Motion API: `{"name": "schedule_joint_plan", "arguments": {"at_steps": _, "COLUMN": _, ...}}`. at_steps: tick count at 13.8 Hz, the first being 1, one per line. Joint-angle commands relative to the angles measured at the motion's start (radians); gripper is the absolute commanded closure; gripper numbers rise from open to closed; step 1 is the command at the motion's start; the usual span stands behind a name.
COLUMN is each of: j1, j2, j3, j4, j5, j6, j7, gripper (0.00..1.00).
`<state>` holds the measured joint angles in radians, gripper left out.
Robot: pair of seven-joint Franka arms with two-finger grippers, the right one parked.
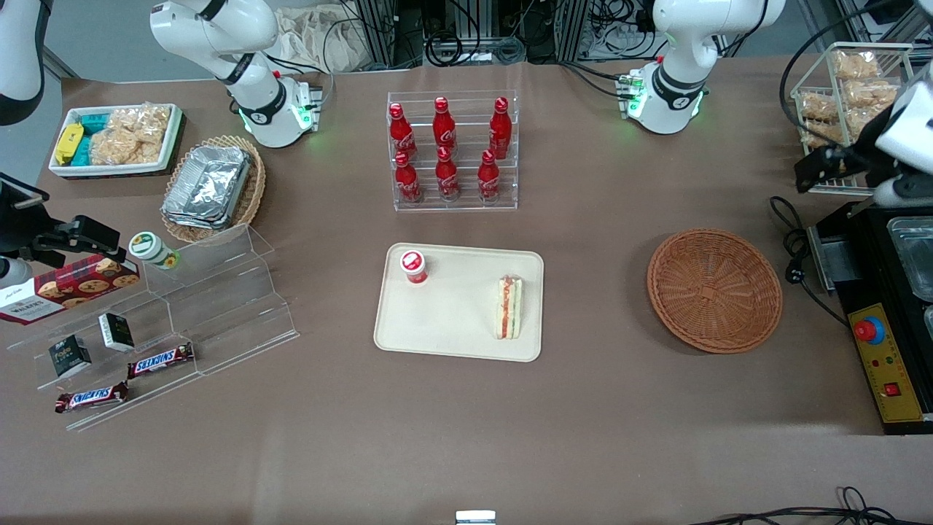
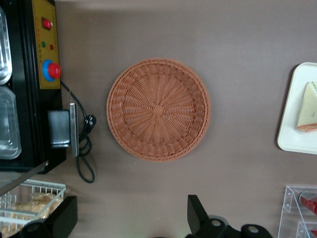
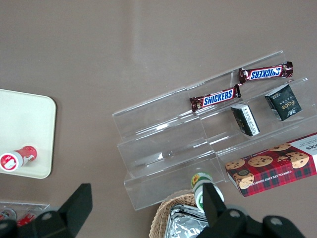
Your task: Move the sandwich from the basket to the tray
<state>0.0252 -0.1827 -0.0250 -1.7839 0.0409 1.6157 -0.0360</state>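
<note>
The sandwich (image 1: 509, 307) (image 2: 308, 113), a pale wedge with red and green filling, lies on the cream tray (image 1: 452, 328) (image 2: 297, 89), at the tray end nearest the basket. The reddish-brown wicker basket (image 1: 714, 289) (image 2: 158, 109) sits on the table with nothing in it. My gripper (image 1: 816, 171) (image 2: 131, 215) hangs high at the working arm's end of the table, next to the wire rack and near the basket. Its fingers (image 2: 198, 213) stand wide open with only bare table between them.
A red-capped cup (image 1: 413, 266) lies on the tray. A rack of cola bottles (image 1: 452, 149) stands farther from the front camera. A black machine with a red button (image 1: 885, 328), a cable (image 1: 791, 240) and a wire rack of snacks (image 1: 849, 95) sit near the gripper.
</note>
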Motion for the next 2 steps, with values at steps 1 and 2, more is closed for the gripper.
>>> {"name": "schedule_joint_plan", "arguments": {"at_steps": 1, "j1": -0.033, "j2": -0.011, "j3": 0.036, "j4": 0.003, "j5": -0.015, "j6": -0.032, "j7": 0.014, "gripper": 0.00}}
{"name": "schedule_joint_plan", "arguments": {"at_steps": 2, "j1": -0.033, "j2": 0.018, "j3": 0.033, "j4": 0.039, "j5": -0.013, "j6": -0.042, "j7": 0.015, "gripper": 0.00}}
